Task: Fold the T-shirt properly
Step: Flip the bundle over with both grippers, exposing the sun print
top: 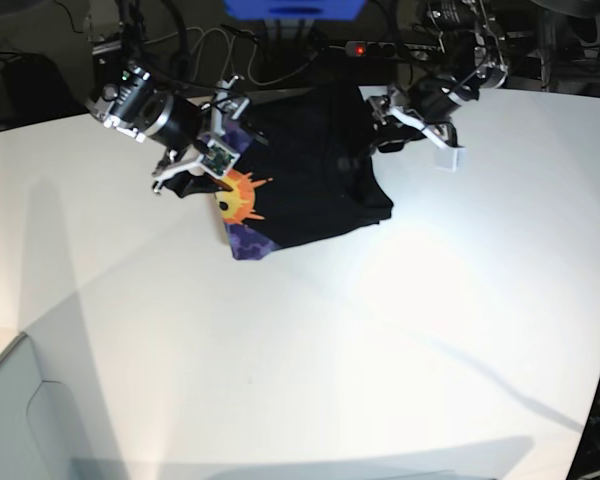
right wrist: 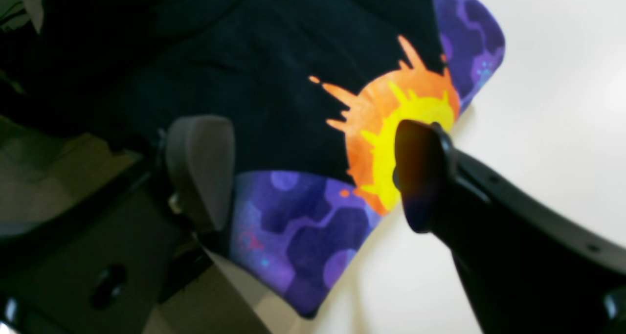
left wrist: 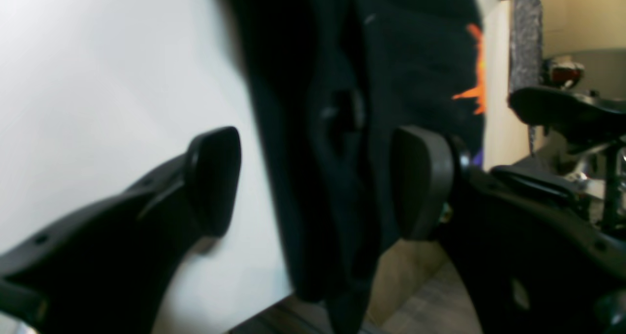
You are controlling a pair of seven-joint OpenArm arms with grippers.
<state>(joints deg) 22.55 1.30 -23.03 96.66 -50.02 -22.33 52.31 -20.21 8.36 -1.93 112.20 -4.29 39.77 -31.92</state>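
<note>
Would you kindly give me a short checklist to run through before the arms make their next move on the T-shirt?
1. Left gripper open, fingers clear of cloth: ok.
2. Right gripper open, nothing pinched: ok.
3. T-shirt fully on the table: not ok; the wrist views show an edge hanging past the table's rim.
4. T-shirt lying flat: not ok; it is folded over, with half the sun print showing along the folded edge.
5. Sleeves and collar located: cannot tell.

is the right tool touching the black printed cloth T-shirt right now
Cannot tell. In the right wrist view the open right tool overlaps the black printed cloth T-shirt, but no view shows contact or gap.
</note>
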